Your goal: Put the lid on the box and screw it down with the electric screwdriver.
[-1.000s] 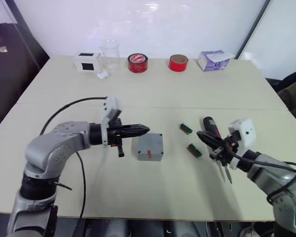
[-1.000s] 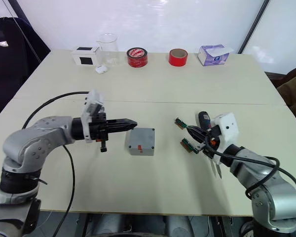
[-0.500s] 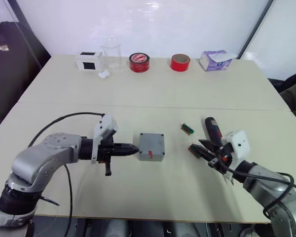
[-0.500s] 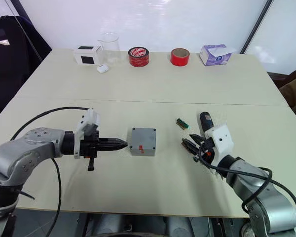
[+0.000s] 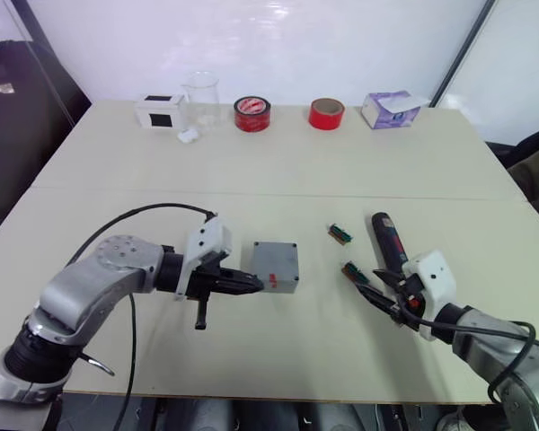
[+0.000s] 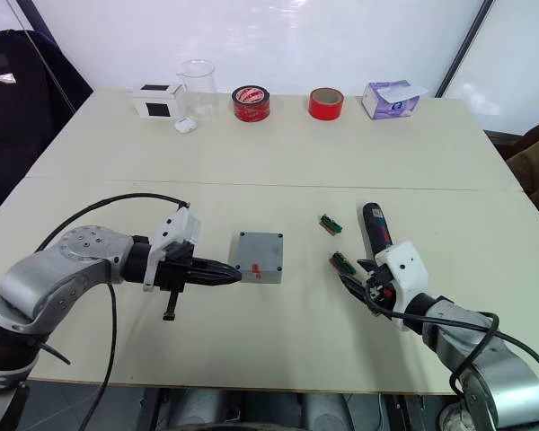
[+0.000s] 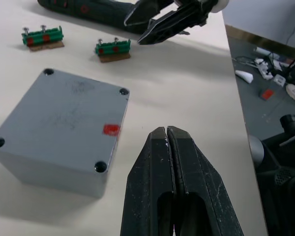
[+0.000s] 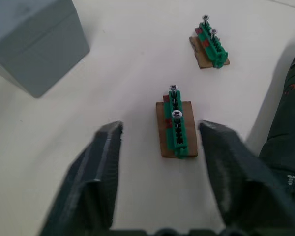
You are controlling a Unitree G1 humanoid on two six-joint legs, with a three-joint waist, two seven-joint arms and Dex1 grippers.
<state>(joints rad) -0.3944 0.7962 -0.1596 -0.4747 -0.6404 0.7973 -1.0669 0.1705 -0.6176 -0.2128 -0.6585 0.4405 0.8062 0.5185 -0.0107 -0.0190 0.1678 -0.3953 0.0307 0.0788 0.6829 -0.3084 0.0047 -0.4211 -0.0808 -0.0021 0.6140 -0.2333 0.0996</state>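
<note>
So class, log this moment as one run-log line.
left gripper: shut, beside box | right gripper: open, around green screw holder | electric screwdriver: lying on table

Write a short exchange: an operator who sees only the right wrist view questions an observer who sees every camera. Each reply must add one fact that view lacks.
Operator: Where is the left tool?
Observer: The left tool is shut, its tip close beside the red-marked edge of the box.
Operator: I see just a dark edge of the screwdriver. Is it held?
Observer: No. The electric screwdriver lies on the table beside the open right tool, with nothing gripping it.
</note>
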